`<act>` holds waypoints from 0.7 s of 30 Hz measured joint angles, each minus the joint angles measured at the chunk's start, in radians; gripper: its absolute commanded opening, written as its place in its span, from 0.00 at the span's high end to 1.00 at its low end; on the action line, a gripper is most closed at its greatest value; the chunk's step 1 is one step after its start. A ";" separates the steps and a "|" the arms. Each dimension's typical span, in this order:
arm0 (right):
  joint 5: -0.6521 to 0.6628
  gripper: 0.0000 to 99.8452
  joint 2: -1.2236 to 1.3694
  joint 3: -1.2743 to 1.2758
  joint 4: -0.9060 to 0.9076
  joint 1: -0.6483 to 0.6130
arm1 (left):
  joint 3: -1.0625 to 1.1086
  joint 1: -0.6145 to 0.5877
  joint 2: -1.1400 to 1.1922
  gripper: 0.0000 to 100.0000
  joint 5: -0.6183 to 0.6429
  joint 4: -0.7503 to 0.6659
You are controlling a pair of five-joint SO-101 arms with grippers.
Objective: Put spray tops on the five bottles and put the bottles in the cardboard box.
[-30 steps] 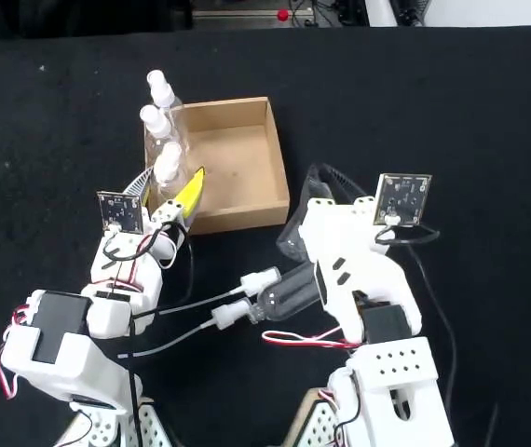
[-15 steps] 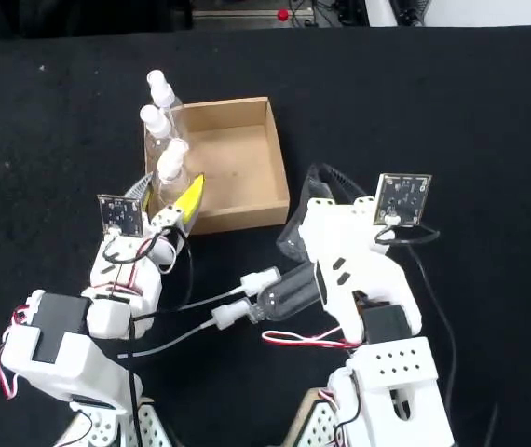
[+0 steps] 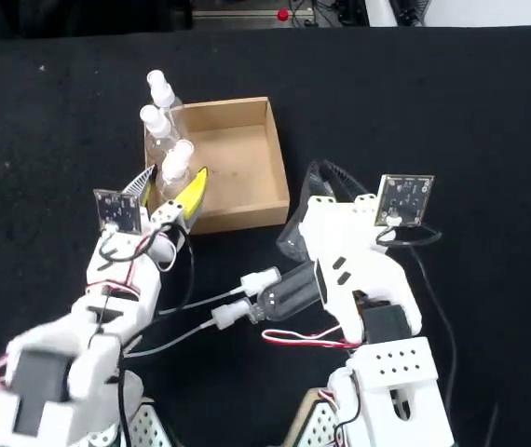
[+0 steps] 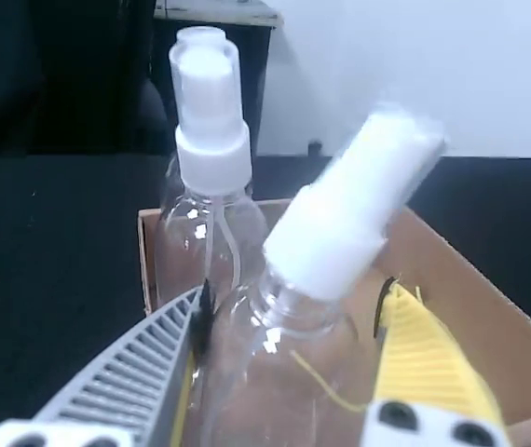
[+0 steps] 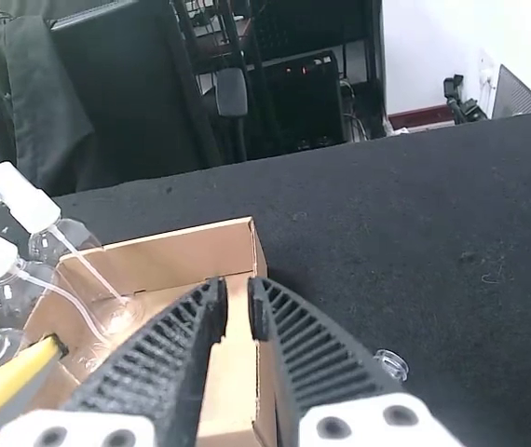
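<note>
The cardboard box (image 3: 239, 220) stands at the table's middle. Two capped bottles (image 3: 156, 128) stand at its left wall. A third clear bottle (image 3: 175, 168) with a white spray top leans inside the box, and my left gripper (image 3: 170, 184) is part open around its body. The left wrist view shows that bottle (image 4: 275, 363) between the grey finger and the yellow finger, with another capped bottle (image 4: 210, 214) behind. My right gripper (image 5: 234, 291) is shut on nothing, pointing at the box (image 5: 182, 251). Beside the right arm a capless bottle (image 3: 289, 293) lies on its side.
Two loose spray tops (image 3: 264, 277) (image 3: 226, 317) with long tubes lie on the black cloth between the arms. A clear bottle mouth (image 5: 388, 361) shows on the cloth near my right gripper. The right side of the box floor (image 3: 238, 168) is bare.
The lower part of my left arm has moved, but its gripper has hardly moved. The bottle between my left fingers has tipped to the right inside the box. The right arm has kept still.
</note>
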 measured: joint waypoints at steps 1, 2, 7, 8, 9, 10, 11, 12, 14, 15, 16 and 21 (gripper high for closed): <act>0.000 0.96 0.000 0.000 0.000 0.000 | 0.000 0.000 -0.048 0.72 0.000 0.064; 0.000 0.96 0.000 0.000 0.000 0.000 | 0.002 0.000 -0.097 0.72 0.000 0.123; 0.000 0.96 0.000 0.021 -0.006 0.000 | 0.002 0.000 -0.359 0.72 0.000 0.454; 0.000 0.96 0.000 0.021 -0.006 0.000 | 0.002 0.000 -0.411 0.72 0.000 0.520; 0.000 0.96 0.000 0.021 -0.006 0.000 | 0.002 0.000 -0.463 0.72 0.000 0.583; 0.000 0.96 0.000 0.021 -0.006 0.000 | 0.002 0.000 -0.511 0.72 0.000 0.643; 0.000 0.96 0.000 0.021 -0.006 0.000 | 0.002 0.000 -0.555 0.72 0.000 0.698; 0.000 0.96 0.000 0.021 -0.006 0.000 | 0.003 0.000 -0.600 0.72 0.000 0.755; 0.000 0.96 0.000 0.021 -0.006 0.000 | 0.003 0.000 -0.684 0.72 0.000 0.861; 0.003 0.96 0.000 0.021 -0.006 0.000 | 0.003 0.000 -0.723 0.72 0.000 0.914; 0.005 0.96 0.000 0.021 -0.006 0.000 | 0.003 0.000 -0.761 0.72 0.000 0.965; 0.005 0.96 0.000 0.021 -0.006 0.000 | -0.012 -0.002 -0.916 0.72 0.000 1.226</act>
